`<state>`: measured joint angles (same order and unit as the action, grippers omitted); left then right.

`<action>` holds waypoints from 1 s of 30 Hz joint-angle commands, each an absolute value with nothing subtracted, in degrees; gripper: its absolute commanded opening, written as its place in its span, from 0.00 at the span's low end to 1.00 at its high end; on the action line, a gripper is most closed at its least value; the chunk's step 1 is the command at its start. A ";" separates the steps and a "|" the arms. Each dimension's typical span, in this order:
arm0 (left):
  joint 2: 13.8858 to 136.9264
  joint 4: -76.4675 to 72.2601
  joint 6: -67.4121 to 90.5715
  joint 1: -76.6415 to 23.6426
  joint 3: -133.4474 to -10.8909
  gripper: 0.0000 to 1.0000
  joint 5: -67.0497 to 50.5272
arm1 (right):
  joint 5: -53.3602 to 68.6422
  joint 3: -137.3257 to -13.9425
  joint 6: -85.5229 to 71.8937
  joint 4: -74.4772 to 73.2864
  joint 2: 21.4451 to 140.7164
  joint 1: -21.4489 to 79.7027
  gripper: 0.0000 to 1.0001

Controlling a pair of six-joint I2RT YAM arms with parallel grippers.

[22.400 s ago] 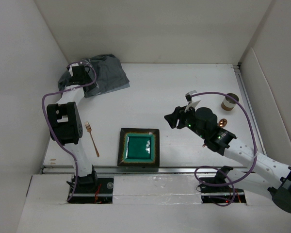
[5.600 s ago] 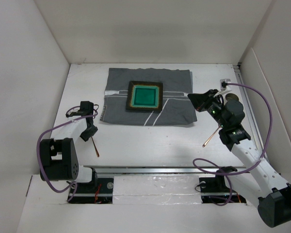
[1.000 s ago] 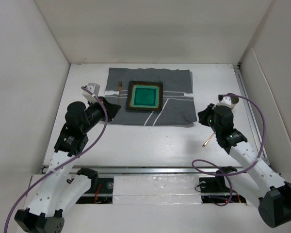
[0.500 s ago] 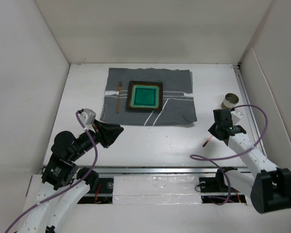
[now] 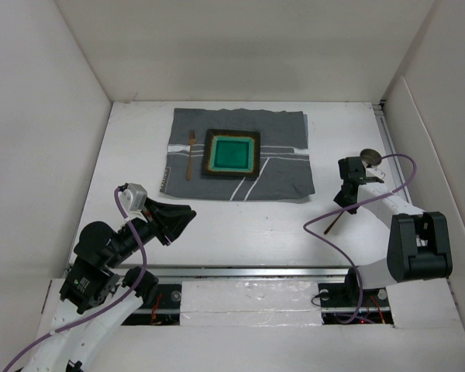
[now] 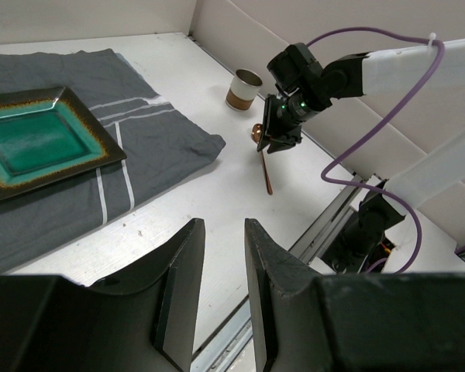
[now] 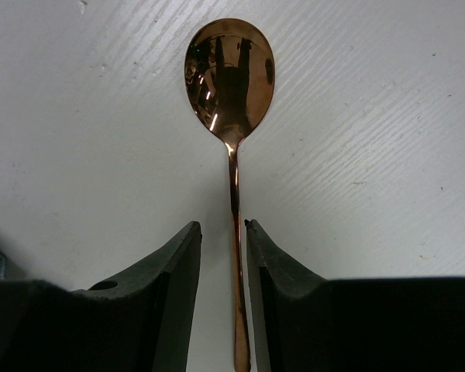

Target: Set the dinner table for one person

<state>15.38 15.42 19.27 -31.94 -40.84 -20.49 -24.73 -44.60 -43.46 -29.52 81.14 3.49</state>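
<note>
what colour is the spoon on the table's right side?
Shiny copper spoon; shows best in the right wrist view.

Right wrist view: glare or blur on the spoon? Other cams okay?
Right wrist: spoon bowl sharp and mirror-like, showing dark reflections; the right gripper at the bottom edge is slightly soft. Left wrist: left gripper dark and blurred up close, plate and cloth in focus. Top external: even light, soft shadows, no glare.

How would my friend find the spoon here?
Start at the big white table, then look right of the grey cloth. The spoon lies on bare table near the small cup. It is shiny copper with a round bowl, unlike the fork on the cloth.
</note>
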 commanded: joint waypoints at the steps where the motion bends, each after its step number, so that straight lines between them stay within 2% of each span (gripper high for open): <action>1: 14.41 13.71 19.78 -32.34 -40.87 0.25 -19.86 | -23.91 -45.79 -43.06 -28.57 83.14 1.24 0.35; 9: 14.24 13.89 19.77 -33.40 -40.87 0.25 -19.86 | -20.48 -42.27 -44.56 -23.91 86.22 -0.53 0.31; 12: 14.24 13.97 19.78 -33.40 -40.96 0.25 -19.77 | -18.99 -42.80 -42.99 -23.29 87.18 -1.14 0.14; 13: 14.33 13.89 19.78 -33.40 -40.96 0.25 -19.78 | -18.46 -42.98 -42.54 -23.12 87.97 -1.14 0.04; 14: 14.33 13.80 19.78 -33.40 -40.96 0.25 -19.78 | -18.02 -43.15 -42.10 -23.12 88.33 -1.14 0.01; 19: 14.68 13.97 19.95 -33.40 -40.87 0.25 -19.51 | -16.61 -41.58 -41.13 -22.06 85.97 -1.14 0.00; 22: 15.03 13.80 20.04 -33.40 -40.69 0.25 -19.51 | -17.40 -39.46 -38.94 -22.23 77.81 1.47 0.00; 27: 15.91 13.97 20.56 -33.40 -40.26 0.25 -19.25 | -20.39 -46.03 -34.73 -28.29 68.04 9.04 0.00; 30: 16.26 13.97 21.01 -33.40 -40.17 0.25 -17.67 | -20.13 -52.72 -32.96 -29.53 68.91 15.63 0.00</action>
